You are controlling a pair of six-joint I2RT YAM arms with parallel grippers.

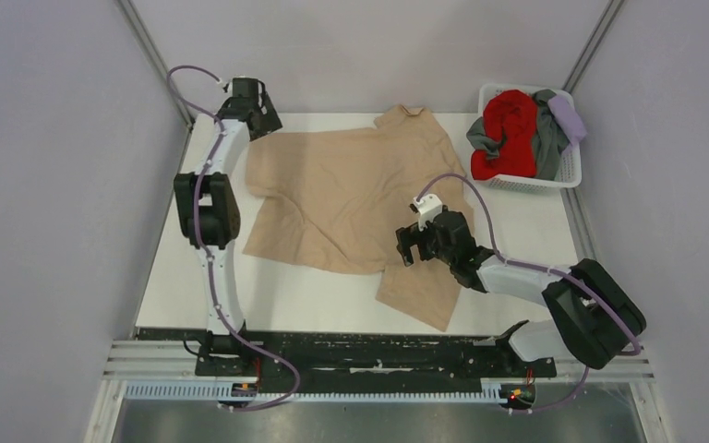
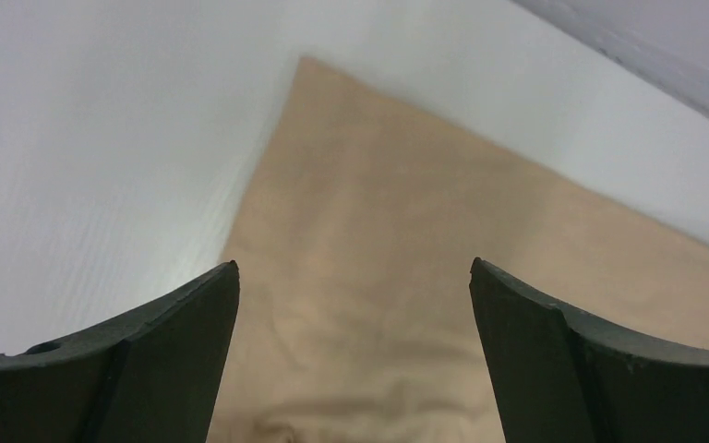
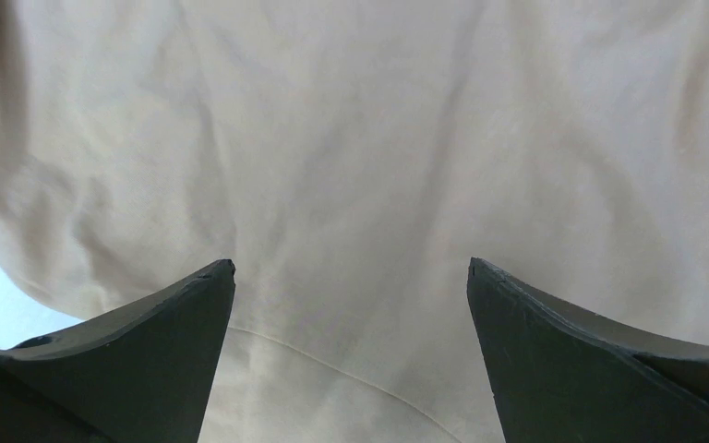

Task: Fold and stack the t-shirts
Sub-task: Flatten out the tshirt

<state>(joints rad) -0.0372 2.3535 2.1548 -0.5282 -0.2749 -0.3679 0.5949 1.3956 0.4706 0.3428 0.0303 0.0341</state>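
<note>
The tan t-shirt (image 1: 351, 198) is soft matt cloth, finely woven and rumpled in shallow creases, with 1 thin stitched seam showing in the right wrist view. The red t-shirt (image 1: 508, 125), grey t-shirt (image 1: 546, 148) and lavender t-shirt (image 1: 568, 118) look like similar dull, limp cloth. The basket (image 1: 572, 166) is white plastic lattice. The table (image 1: 535, 231) is white and matt, with faint fine ribbing in the left wrist view. The left gripper (image 2: 354, 277) and right gripper (image 3: 351, 277) have smooth matt black fingers, plastic or rubber; I cannot tell which. The rail (image 1: 378, 351) is black, scuffed and chipped.
</note>
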